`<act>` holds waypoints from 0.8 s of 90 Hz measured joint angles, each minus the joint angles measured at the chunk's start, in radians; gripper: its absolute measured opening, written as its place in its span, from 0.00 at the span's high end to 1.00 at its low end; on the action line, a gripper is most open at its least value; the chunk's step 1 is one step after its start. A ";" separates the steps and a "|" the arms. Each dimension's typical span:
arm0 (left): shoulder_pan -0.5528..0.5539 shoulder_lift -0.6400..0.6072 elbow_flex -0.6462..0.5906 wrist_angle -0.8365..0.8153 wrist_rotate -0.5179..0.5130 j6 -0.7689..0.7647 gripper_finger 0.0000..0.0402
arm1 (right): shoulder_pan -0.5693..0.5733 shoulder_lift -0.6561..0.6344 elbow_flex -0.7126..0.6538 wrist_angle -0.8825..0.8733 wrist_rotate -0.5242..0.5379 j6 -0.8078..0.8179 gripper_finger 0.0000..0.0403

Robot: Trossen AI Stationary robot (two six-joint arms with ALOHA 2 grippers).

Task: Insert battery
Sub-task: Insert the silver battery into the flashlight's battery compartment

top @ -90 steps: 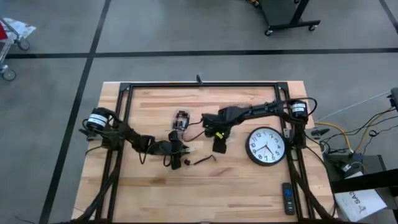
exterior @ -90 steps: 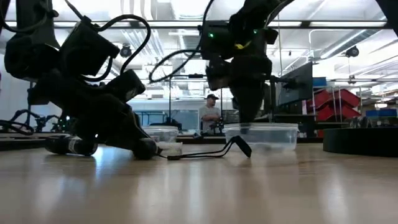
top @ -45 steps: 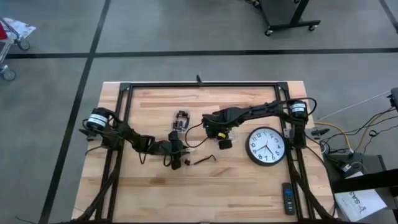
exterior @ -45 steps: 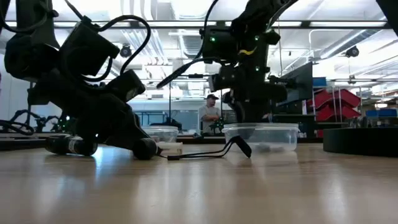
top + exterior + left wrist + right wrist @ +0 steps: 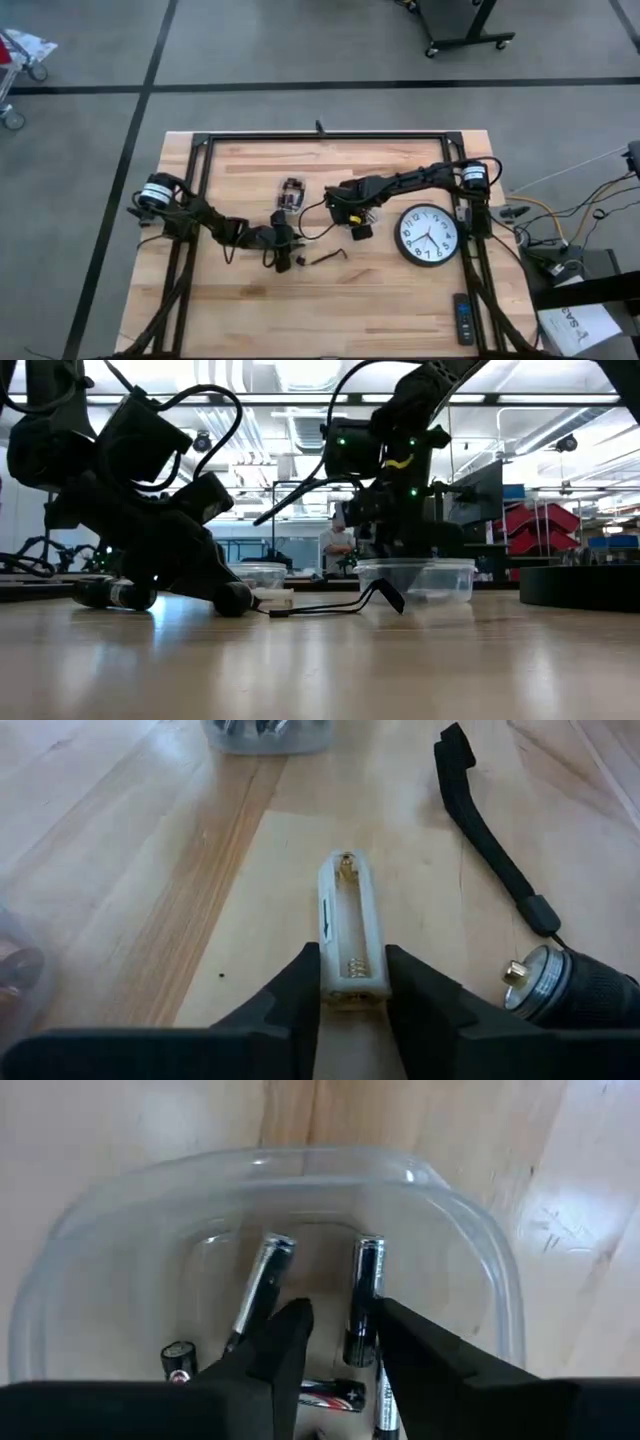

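On my left wrist view the left gripper (image 5: 352, 990) has its jaws pinching the near end of the white battery holder (image 5: 351, 928), which lies flat on the table (image 5: 150, 870) and runs straight out ahead of the jaws, its single slot open and bare. Just beside the jaws lies a flashlight (image 5: 575, 988) head, its black strap (image 5: 480, 840) trailing ahead.

The high view only gives me that gripper (image 5: 283, 243) as a dark clump; the holder is hidden there.

My right wrist view shows the right gripper (image 5: 338, 1335) dipped inside a clear tub (image 5: 110, 1220), jaws slightly spread with nothing between them. The batteries (image 5: 362, 1300) lie loose on the tub floor, one right at the gap.

The low view shows the tub (image 5: 418, 579) from the side, and a person (image 5: 337, 546) far behind.
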State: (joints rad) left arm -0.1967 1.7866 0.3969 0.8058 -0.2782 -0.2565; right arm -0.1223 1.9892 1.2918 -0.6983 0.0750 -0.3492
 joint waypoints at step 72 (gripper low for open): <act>0.000 0.000 0.000 0.005 0.001 0.000 0.78 | 0.050 -0.063 0.138 -0.195 0.006 0.276 0.98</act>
State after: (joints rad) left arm -0.1967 1.7866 0.3969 0.8105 -0.2775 -0.2565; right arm -0.0726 1.9266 1.4300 -0.8932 0.0807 -0.0730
